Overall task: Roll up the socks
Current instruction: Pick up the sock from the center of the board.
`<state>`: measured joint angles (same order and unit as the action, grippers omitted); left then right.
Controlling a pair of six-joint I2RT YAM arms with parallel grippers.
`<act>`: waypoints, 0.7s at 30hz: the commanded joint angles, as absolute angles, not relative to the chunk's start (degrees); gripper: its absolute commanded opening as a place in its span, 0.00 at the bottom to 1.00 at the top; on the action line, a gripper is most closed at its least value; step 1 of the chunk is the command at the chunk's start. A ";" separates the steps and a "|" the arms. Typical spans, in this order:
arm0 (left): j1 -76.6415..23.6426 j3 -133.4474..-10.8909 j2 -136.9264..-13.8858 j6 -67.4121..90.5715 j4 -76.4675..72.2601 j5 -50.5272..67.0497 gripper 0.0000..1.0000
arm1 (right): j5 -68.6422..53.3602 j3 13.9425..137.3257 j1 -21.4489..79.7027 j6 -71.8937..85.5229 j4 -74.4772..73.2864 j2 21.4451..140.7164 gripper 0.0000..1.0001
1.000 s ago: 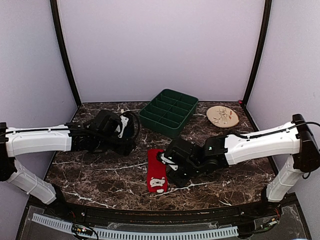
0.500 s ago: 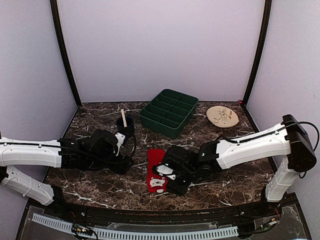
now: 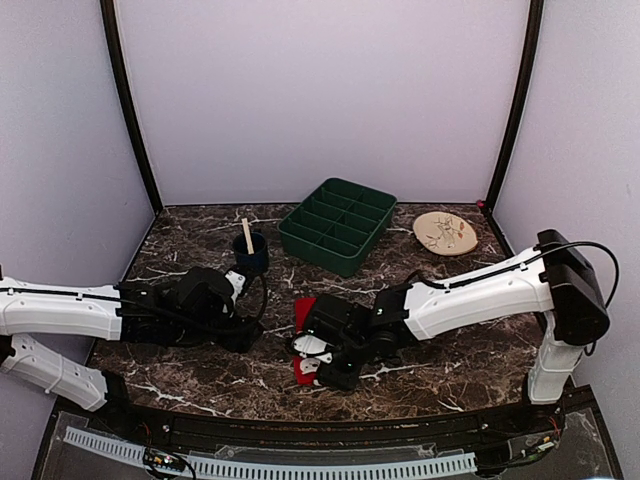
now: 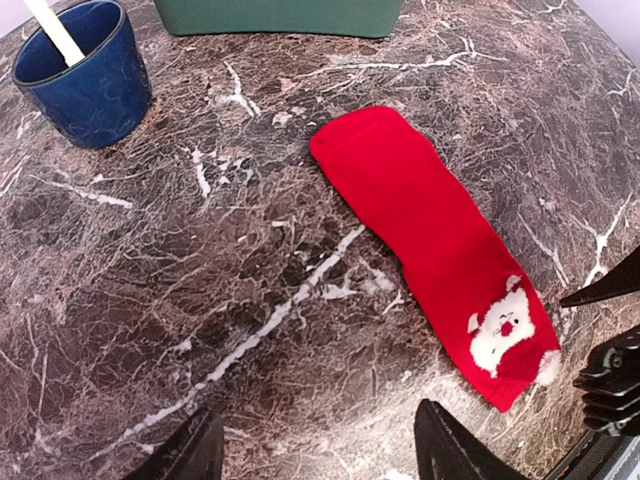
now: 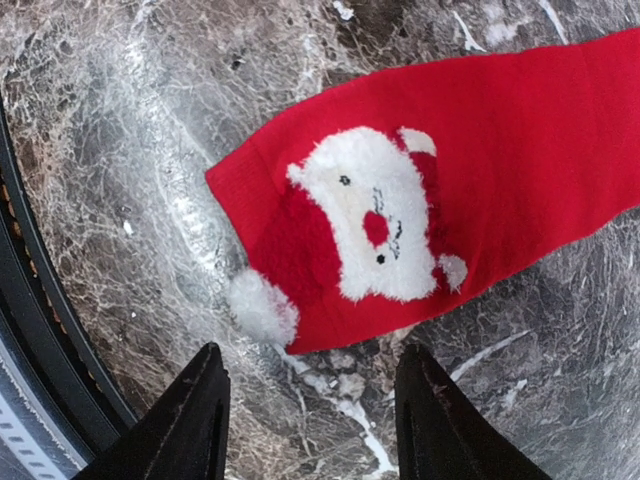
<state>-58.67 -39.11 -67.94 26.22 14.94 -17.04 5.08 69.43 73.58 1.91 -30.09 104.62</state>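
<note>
The red sock [image 4: 430, 230] is laid flat on the bench [image 4: 150, 300], its Santa end beneath the right fingers [image 5: 195, 420], which are spread apart and empty; the left fingers [image 4: 190, 455] are likewise apart. Being soft and limp, it is likely best pinched at that end.

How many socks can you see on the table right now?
1. The red sock lies flat on the marble table near its front edge, Santa end under the right tool. No other sock shows; one may be hidden beneath an arm.
</note>
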 commanded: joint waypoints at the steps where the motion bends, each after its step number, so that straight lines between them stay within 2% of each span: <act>1: -58.91 -37.87 -65.06 26.94 15.16 -19.22 0.68 | 4.75 71.55 74.20 -0.76 -30.61 106.93 0.51; 15: -58.90 -37.38 -64.51 27.17 15.47 -20.24 0.68 | 4.38 72.95 74.29 -3.66 -31.38 111.19 0.44; 21: -58.91 -37.39 -64.75 26.81 15.36 -20.57 0.68 | 3.55 72.62 73.65 -3.78 -32.12 112.44 0.32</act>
